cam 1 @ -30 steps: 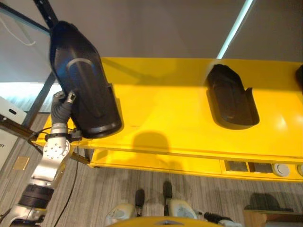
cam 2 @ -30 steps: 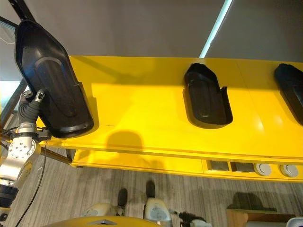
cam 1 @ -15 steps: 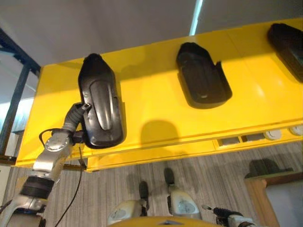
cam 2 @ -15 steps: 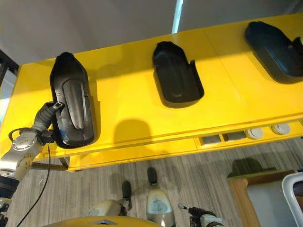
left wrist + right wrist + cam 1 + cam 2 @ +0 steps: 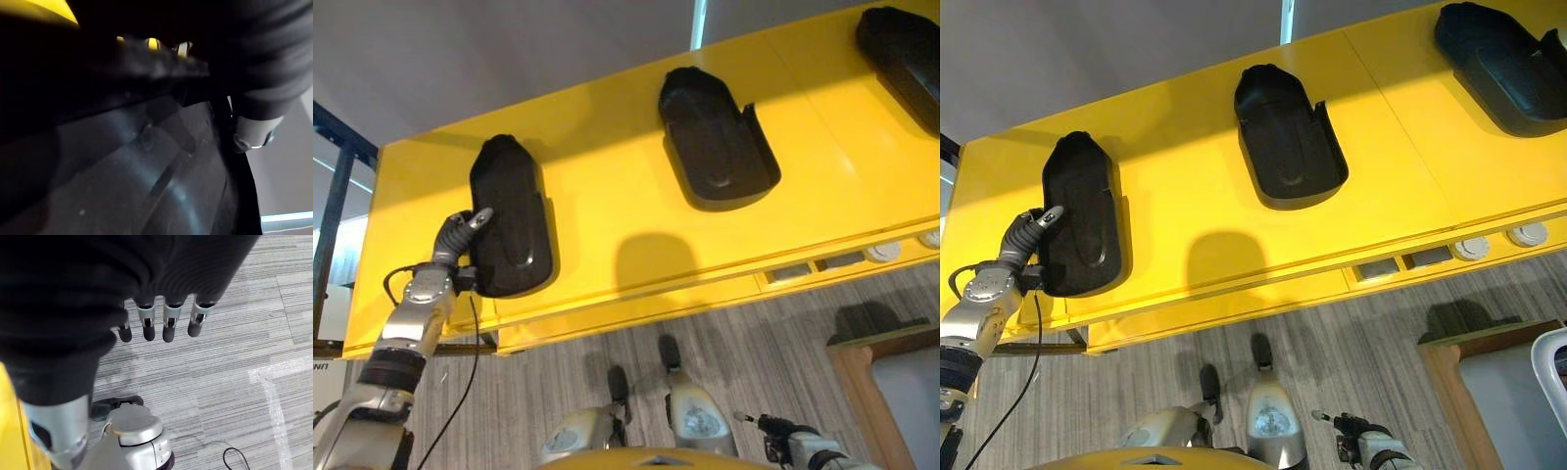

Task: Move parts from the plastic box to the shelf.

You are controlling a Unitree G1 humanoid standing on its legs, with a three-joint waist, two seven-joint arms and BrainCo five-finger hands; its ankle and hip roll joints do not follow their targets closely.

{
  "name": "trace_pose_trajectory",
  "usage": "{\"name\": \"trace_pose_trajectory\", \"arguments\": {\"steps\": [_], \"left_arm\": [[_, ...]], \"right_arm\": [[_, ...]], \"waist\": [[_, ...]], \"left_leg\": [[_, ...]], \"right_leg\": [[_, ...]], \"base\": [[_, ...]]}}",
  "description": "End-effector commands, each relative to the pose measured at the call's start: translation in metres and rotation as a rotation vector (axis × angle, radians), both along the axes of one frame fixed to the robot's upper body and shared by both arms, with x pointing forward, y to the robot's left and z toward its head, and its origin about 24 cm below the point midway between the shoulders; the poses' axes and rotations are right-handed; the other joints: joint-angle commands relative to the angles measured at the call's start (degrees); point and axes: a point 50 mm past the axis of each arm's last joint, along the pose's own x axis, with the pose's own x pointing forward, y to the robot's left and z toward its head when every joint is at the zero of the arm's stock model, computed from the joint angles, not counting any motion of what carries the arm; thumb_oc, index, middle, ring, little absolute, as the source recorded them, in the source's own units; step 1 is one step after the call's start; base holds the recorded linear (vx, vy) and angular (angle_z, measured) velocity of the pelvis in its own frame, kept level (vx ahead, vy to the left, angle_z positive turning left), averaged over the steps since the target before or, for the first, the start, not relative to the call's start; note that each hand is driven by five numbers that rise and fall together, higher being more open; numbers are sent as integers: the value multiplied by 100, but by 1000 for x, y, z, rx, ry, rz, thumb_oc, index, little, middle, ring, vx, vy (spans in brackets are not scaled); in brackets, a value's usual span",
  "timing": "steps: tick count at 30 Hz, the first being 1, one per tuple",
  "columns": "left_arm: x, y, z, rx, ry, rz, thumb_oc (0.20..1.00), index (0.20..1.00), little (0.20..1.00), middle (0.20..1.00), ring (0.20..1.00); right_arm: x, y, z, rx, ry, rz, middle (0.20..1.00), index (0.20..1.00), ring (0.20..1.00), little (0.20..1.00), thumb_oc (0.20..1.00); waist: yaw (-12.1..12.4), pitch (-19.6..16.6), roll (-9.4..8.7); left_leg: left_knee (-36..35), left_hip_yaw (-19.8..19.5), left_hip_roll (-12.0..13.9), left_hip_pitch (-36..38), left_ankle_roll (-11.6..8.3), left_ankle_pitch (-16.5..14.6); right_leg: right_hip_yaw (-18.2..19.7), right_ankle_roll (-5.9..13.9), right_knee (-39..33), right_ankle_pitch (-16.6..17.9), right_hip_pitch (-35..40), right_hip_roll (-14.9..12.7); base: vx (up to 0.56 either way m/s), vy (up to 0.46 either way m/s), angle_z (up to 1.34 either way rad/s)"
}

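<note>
The yellow shelf (image 5: 636, 211) spans the head views, over grey striped floor (image 5: 1351, 338). Three black moulded parts lie on it. The right part (image 5: 1494, 64) is at the far right end, cut by the frame edge. The middle part (image 5: 713, 137) lies flat with its hollow side up, well apart from the others. The left part (image 5: 509, 215) rests flat near the shelf's left front corner, hollow side up, its near end close to the front edge.

The left hand (image 5: 460, 230) is at that part's left rim, its fingers opening to let go of it; the left wrist view shows the part's dark inner surface close up. The right hand (image 5: 161, 323) hangs low over the floor, fingers relaxed and straight, holding nothing.
</note>
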Motion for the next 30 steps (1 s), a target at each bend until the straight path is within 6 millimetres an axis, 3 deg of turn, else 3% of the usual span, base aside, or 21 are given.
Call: {"name": "trace_pose_trajectory", "arguments": {"steps": [1, 7, 13, 16, 20, 21, 22, 26, 30], "left_arm": [[2, 10, 3, 116, -7, 66, 1000, 1000, 1000, 1000, 1000], [3, 5, 16, 173, -77, 26, 1000, 1000, 1000, 1000, 1000], [5, -14, 50, 240, -197, -65, 1000, 1000, 1000, 1000, 1000], [6, -16, 76, 289, -322, -37, 1000, 1000, 1000, 1000, 1000], [-3, -32, 118, 267, -637, -87, 1000, 1000, 1000, 1000, 1000], [-6, -38, 126, 281, -693, -118, 752, 752, 752, 752, 752], [-11, -45, 131, 295, -749, -140, 200, 200, 200, 200, 200], [-28, -73, 127, 146, -837, -292, 200, 200, 200, 200, 200], [-35, -83, 110, 38, -836, -313, 200, 200, 200, 200, 200]], "right_arm": [[-12, -4, -2, -6, 41, 10, 1000, 1000, 1000, 1000, 1000], [-15, -1, -4, 9, 51, -5, 1000, 1000, 1000, 1000, 1000], [-31, 6, -11, 64, 116, -40, 1000, 1000, 1000, 1000, 1000], [-38, 11, -14, 94, 142, -43, 1000, 1000, 1000, 1000, 1000], [-40, 16, -16, 111, 168, -33, 1000, 1000, 1000, 1000, 1000], [-39, 17, -16, 115, 173, -34, 1000, 1000, 1000, 1000, 1000], [-38, 18, -16, 119, 175, -38, 1000, 1000, 1000, 1000, 1000], [-35, 25, -18, 131, 167, -61, 1000, 1000, 1000, 1000, 1000], [-35, 30, -20, 141, 174, -46, 1000, 1000, 1000, 1000, 1000]], "waist": [[20, -167, -148], [71, -264, -202], [172, -597, -313], [222, -786, -393], [268, -969, -476], [289, -1008, -496], [310, -1030, -518], [413, -1126, -586], [460, -1167, -621]], "left_leg": [[-8, 164, 268, -408, -290, 252], [-8, 153, 283, -324, -306, 247], [-8, 133, 283, -150, -323, 219], [-6, 127, 291, -57, -311, 199], [-8, 64, 303, 79, -287, 133], [-6, 31, 306, 98, -285, 122], [4, -12, 307, 122, -277, 104], [-8, -144, 298, 223, -221, 52], [-8, -187, 275, 272, -192, -21]], "right_leg": [[84, 229, 96, -561, 430, -187], [62, 220, 65, -583, 570, -169], [28, 237, 24, -588, 809, -134], [-14, 238, 15, -592, 915, -127], [-26, 235, 17, -599, 1027, -117], [-16, 223, 27, -603, 1046, -112], [-16, 204, 42, -610, 1063, -109], [-70, 148, 90, -634, 1124, -94], [-110, 152, 97, -645, 1138, -96]], "base": [[0, 0, 0], [7, -9, 2], [3, -11, 3], [-28, -37, 0], [-42, -16, 1], [-32, -8, 2], [-30, -12, 4], [-22, -10, 15], [-1, 2, 7]]}}
